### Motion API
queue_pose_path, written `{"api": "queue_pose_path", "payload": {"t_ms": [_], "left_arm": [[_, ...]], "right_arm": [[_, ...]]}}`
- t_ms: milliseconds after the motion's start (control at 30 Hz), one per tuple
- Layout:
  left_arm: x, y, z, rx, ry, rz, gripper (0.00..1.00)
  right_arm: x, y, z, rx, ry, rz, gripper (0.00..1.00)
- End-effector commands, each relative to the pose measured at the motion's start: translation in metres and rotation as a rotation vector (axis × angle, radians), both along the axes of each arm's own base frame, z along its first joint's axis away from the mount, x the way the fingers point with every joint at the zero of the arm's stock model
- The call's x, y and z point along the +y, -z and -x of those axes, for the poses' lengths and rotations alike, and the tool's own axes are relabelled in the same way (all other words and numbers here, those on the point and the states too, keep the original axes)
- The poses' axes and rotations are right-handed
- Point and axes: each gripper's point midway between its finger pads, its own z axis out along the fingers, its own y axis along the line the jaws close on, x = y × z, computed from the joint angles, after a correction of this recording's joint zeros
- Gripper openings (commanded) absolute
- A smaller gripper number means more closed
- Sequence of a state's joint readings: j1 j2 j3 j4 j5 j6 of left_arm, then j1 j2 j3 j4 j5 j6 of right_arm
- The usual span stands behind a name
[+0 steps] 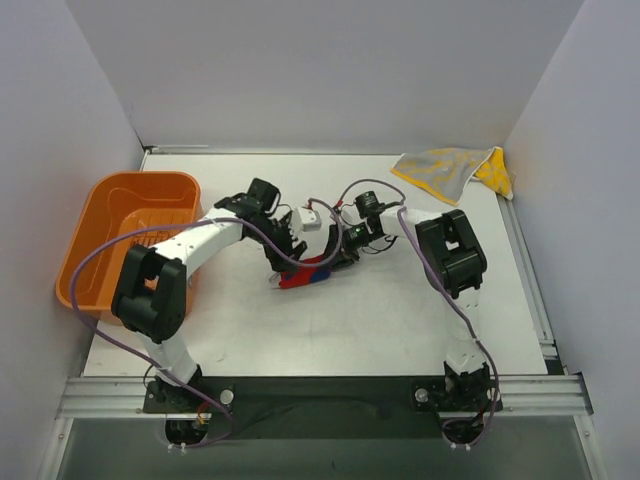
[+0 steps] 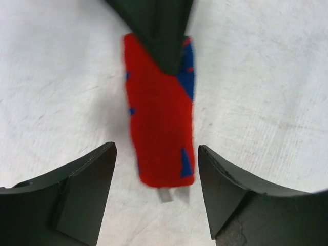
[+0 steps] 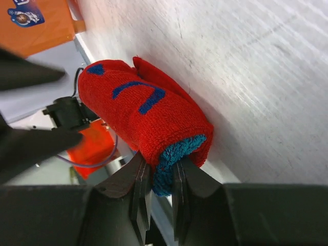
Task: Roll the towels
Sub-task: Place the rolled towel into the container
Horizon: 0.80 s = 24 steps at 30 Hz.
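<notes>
Pinching one end of the red towel, rolled at the centre of the table, my right gripper should not pull, or I loosen the roll. My left gripper hangs above, jaws apart.

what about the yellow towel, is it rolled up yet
No, the yellow towel lies crumpled and loosely spread, not rolled, in the far right corner.

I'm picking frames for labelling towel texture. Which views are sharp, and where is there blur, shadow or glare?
Left wrist: the red towel is smeared soft, though the table around it is crisp. Right wrist: its terry loops are sharp; the orange tub behind is defocused. Top external: even light, faint shadows, no glare.
</notes>
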State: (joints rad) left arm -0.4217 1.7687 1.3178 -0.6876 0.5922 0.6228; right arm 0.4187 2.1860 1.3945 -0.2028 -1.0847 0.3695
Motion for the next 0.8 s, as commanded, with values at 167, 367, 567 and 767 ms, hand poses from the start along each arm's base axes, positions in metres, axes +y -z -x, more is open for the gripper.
{"api": "queue_pose_path", "payload": {"t_ms": [167, 367, 567, 767], "left_arm": [[-0.039, 0.008, 0.010, -0.294, 0.201, -0.112, 0.84], [-0.049, 0.028, 0.004, -0.388, 0.250, -0.198, 0.84], [-0.054, 0.045, 0.008, -0.412, 0.323, -0.231, 0.79], [-0.044, 0.069, 0.015, -0.393, 0.384, -0.291, 0.69]], "right_arm": [[-0.001, -0.005, 0.007, 0.177, 0.036, -0.014, 0.00], [-0.001, -0.005, 0.006, 0.231, 0.044, -0.042, 0.00], [0.000, -0.007, 0.005, 0.291, 0.060, -0.061, 0.00], [0.001, -0.012, 0.004, 0.346, 0.067, -0.091, 0.00]]}}
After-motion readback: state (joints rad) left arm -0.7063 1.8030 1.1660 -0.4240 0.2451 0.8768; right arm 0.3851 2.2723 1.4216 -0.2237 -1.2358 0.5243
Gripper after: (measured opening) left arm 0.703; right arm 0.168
